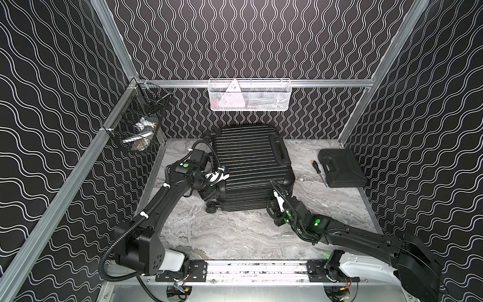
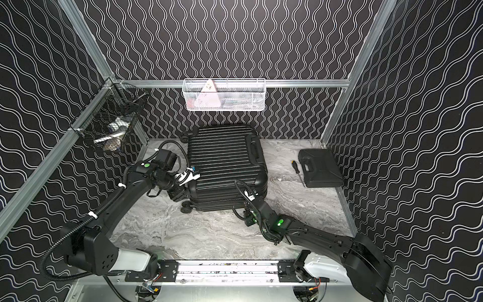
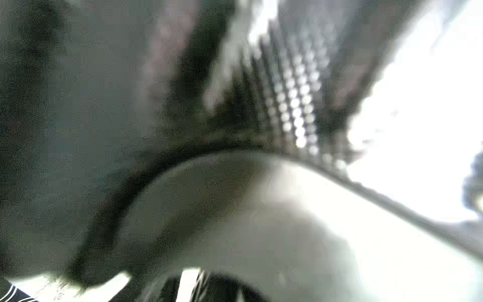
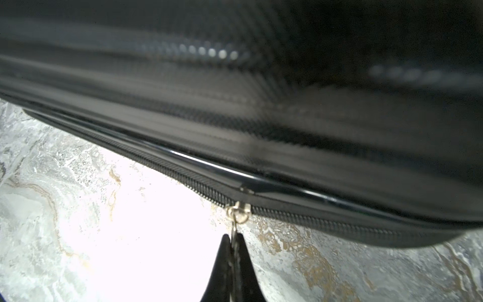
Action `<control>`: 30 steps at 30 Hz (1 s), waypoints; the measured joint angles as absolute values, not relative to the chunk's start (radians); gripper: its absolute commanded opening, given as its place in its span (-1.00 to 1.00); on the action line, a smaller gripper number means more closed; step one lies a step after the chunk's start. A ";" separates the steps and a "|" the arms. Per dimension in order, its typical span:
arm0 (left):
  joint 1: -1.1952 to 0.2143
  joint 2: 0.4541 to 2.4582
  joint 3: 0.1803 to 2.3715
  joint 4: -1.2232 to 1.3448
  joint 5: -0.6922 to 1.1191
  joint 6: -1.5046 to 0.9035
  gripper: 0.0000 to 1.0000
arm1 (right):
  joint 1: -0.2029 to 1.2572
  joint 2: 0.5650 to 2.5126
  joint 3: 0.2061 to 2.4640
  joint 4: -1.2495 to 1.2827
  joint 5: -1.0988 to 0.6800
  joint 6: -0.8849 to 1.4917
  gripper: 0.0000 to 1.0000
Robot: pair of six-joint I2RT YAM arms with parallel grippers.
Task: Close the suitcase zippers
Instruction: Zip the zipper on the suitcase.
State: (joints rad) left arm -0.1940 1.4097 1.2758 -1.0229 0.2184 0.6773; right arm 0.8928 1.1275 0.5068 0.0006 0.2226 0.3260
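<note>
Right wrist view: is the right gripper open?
No: the right gripper has its fingertips pinched shut on the silver zipper pull hanging from the suitcase rim.

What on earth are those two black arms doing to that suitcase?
Two robot arms are zipping up a small black suitcase lying flat on the marble table. The right gripper is pinched shut on the little metal zipper pull at the case's near edge, ready to drag it along the zipper track. The left gripper is up against the case's wheeled side, perhaps steadying it; whether it holds anything is too blurred to tell.
</note>
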 measured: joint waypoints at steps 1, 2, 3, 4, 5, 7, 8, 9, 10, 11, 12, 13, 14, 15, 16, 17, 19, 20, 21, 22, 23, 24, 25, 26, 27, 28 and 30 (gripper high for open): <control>-0.187 1.413 1.283 -1.030 0.228 0.681 0.53 | 0.888 1.124 0.505 0.000 0.222 0.329 -1.00; -0.176 1.417 1.294 -1.038 0.238 0.684 0.53 | 0.885 1.121 0.503 -0.001 0.222 0.329 -1.00; -0.164 1.420 1.304 -1.048 0.248 0.693 0.53 | 0.881 1.117 0.500 -0.001 0.220 0.331 -1.00; -0.157 1.421 1.309 -1.056 0.253 0.705 0.53 | 0.878 1.114 0.498 -0.001 0.217 0.331 -1.00; -0.151 1.421 1.316 -1.064 0.261 0.719 0.52 | 0.875 1.110 0.496 -0.001 0.216 0.332 -1.00; -0.144 1.420 1.324 -1.080 0.272 0.760 0.51 | 0.869 1.105 0.494 -0.001 0.215 0.332 -1.00; -0.142 1.418 1.323 -1.091 0.274 0.780 0.51 | 0.867 1.102 0.492 -0.002 0.215 0.332 -1.00; -0.137 1.413 1.320 -1.101 0.278 0.803 0.51 | 0.865 1.099 0.490 -0.002 0.215 0.333 -1.00; -0.132 1.407 1.317 -1.112 0.282 0.823 0.51 | 0.863 1.097 0.488 -0.002 0.215 0.333 -1.00; -0.125 1.398 1.313 -1.124 0.284 0.849 0.52 | 0.863 1.095 0.485 -0.002 0.215 0.333 -1.00; -0.121 1.387 1.306 -1.131 0.287 0.873 0.52 | 0.862 1.095 0.484 -0.002 0.215 0.333 -1.00; -0.119 1.377 1.299 -1.135 0.289 0.892 0.53 | 0.861 1.094 0.483 -0.001 0.215 0.333 -1.00; -0.119 1.368 1.290 -1.140 0.292 0.912 0.53 | 0.860 1.094 0.481 0.000 0.215 0.333 -1.00; -0.118 1.362 1.283 -1.144 0.293 0.925 0.53 | 0.858 1.094 0.480 0.001 0.215 0.333 -1.00; -0.116 1.360 1.280 -1.144 0.292 0.938 0.52 | 0.857 1.094 0.480 0.001 0.215 0.333 -1.00; -0.111 1.359 1.277 -1.141 0.291 0.945 0.53 | 0.857 1.095 0.480 0.001 0.214 0.333 -1.00; -0.100 1.359 1.268 -1.127 0.287 0.963 0.52 | 0.856 1.095 0.480 0.002 0.211 0.333 -1.00; -0.096 1.360 1.266 -1.118 0.286 0.971 0.51 | 0.856 1.095 0.479 0.002 0.211 0.333 -1.00; -0.095 1.360 1.263 -1.107 0.286 0.979 0.50 | 0.856 1.095 0.479 0.002 0.211 0.333 -1.00; -0.095 1.362 1.262 -1.101 0.288 0.994 0.49 | 0.856 1.095 0.479 0.002 0.210 0.333 -1.00; -0.094 1.365 1.261 -1.095 0.292 1.012 0.48 | 0.856 1.095 0.479 0.003 0.209 0.333 -1.00; -0.094 1.368 1.256 -1.089 0.297 1.037 0.46 | 0.856 1.095 0.479 0.003 0.206 0.333 -1.00; -0.094 1.369 1.250 -1.085 0.301 1.056 0.44 | 0.855 1.095 0.477 0.005 0.206 0.333 -1.00; -0.094 1.369 1.240 -1.082 0.306 1.077 0.43 | 0.855 1.095 0.476 0.007 0.205 0.333 -1.00; -0.093 1.368 1.231 -1.076 0.311 1.091 0.42 | 0.855 1.095 0.476 0.009 0.204 0.333 -1.00; -0.093 1.367 1.224 -1.068 0.315 1.101 0.41 | 0.855 1.095 0.476 0.010 0.203 0.334 -1.00; -0.093 1.364 1.213 -1.057 0.326 1.126 0.35 | 0.855 1.098 0.476 0.012 0.203 0.335 -1.00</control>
State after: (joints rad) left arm -0.0929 1.3636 1.2133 -1.0569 0.3264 1.1259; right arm 0.8547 1.0981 0.4755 0.0116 0.2031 0.3351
